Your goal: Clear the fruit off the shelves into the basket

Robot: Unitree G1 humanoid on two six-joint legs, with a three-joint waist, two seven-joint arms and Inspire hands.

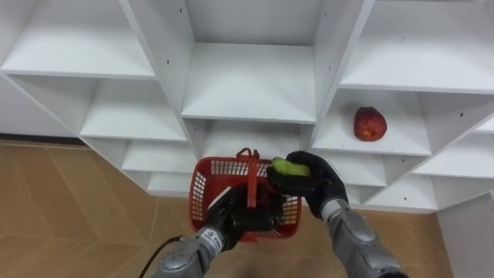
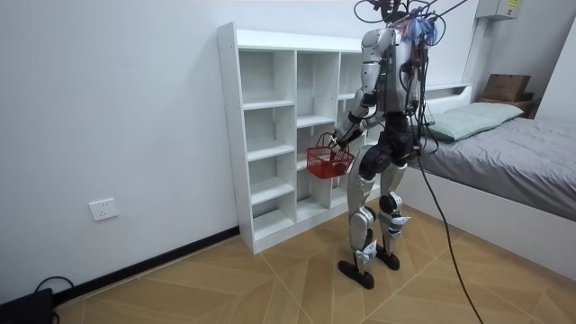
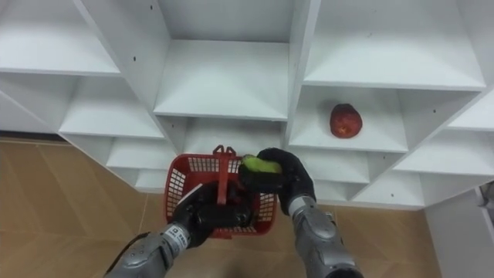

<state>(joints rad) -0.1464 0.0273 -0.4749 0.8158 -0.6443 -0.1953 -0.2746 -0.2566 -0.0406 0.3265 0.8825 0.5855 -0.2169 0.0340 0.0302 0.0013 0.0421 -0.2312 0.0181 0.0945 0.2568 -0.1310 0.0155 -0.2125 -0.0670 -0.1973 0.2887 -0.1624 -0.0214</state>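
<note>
I stand facing the white closet point(image 1: 247, 100). My left hand point(image 1: 235, 218) is curled round the handle of the red basket point(image 1: 210, 171). My right hand point(image 1: 318, 184) grips a green fruit point(image 1: 286, 166) above the basket's right rim. A red fruit point(image 1: 370, 123) lies on a shelf in the closet's right column.

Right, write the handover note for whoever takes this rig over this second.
Left hand: shut on the handle of the red basket, held in front of the white shelves.
Right hand: shut on a green fruit, above the basket's right rim, not yet dropped in.
Red fruit: lies on a shelf in the right column, untouched.
Done: green fruit in hand. The hands hide whatever else the basket holds.
Left: release the green fruit into the basket, then fetch the red one.
</note>
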